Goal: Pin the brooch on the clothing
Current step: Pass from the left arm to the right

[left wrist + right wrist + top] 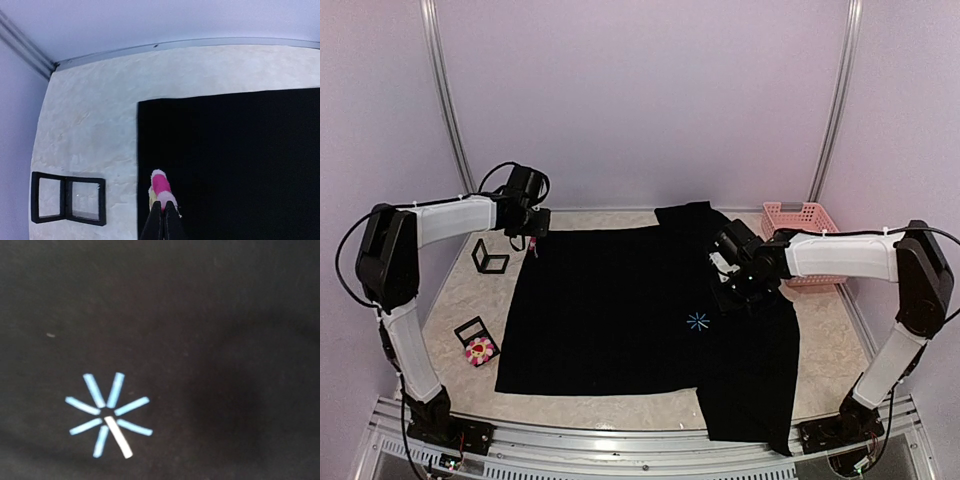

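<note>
My left gripper (164,207) is shut on the brooch (161,187), a pink and white plush flower seen edge-on, with its petal sticking out past the fingertips. It hangs over the left edge of the clothing (240,165), a black T-shirt (620,310) spread flat. In the top view the left gripper (531,238) is at the shirt's far left corner. My right gripper (732,293) hovers low over the shirt, just right of the light-blue starburst mark (698,321). The right wrist view shows only black cloth (200,315) and the starburst (107,415), with no fingers in sight.
An open black frame box (490,260) lies left of the shirt, also in the left wrist view (67,197). A second flower brooch (478,350) rests by another black box (470,329) at the near left. A pink basket (800,222) stands at the far right.
</note>
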Motion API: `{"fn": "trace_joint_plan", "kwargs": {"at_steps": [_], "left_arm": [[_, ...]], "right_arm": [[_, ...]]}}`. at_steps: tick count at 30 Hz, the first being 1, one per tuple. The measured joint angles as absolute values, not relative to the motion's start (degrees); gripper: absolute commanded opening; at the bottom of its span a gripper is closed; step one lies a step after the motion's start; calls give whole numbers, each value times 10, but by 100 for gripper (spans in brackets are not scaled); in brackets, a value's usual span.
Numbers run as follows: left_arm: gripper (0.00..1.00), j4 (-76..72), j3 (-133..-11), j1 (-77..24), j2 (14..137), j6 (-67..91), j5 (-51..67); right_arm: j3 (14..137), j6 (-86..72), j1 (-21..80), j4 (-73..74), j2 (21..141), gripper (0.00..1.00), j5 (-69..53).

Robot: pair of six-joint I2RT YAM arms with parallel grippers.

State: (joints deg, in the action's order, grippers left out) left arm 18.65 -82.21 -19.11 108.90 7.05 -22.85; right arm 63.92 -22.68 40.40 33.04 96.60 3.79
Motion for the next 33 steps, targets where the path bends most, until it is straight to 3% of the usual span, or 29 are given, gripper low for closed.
{"fn": "trace_joint_plan", "kwargs": {"at_steps": [8, 15, 22, 33], "left_arm": [[0, 155, -813, -318, 967, 4, -98], [0, 139, -801, -422, 871, -48, 65], [0, 133, -795, -523, 807, -96, 195], [0, 124, -794, -562, 778, -125, 294]], "right_arm": [[637, -164, 404, 286, 830, 39, -28], [634, -95, 405, 191, 696, 52, -199], [626, -69, 432, 80, 670, 61, -343], [626, -39, 462, 41, 668, 55, -407]]}}
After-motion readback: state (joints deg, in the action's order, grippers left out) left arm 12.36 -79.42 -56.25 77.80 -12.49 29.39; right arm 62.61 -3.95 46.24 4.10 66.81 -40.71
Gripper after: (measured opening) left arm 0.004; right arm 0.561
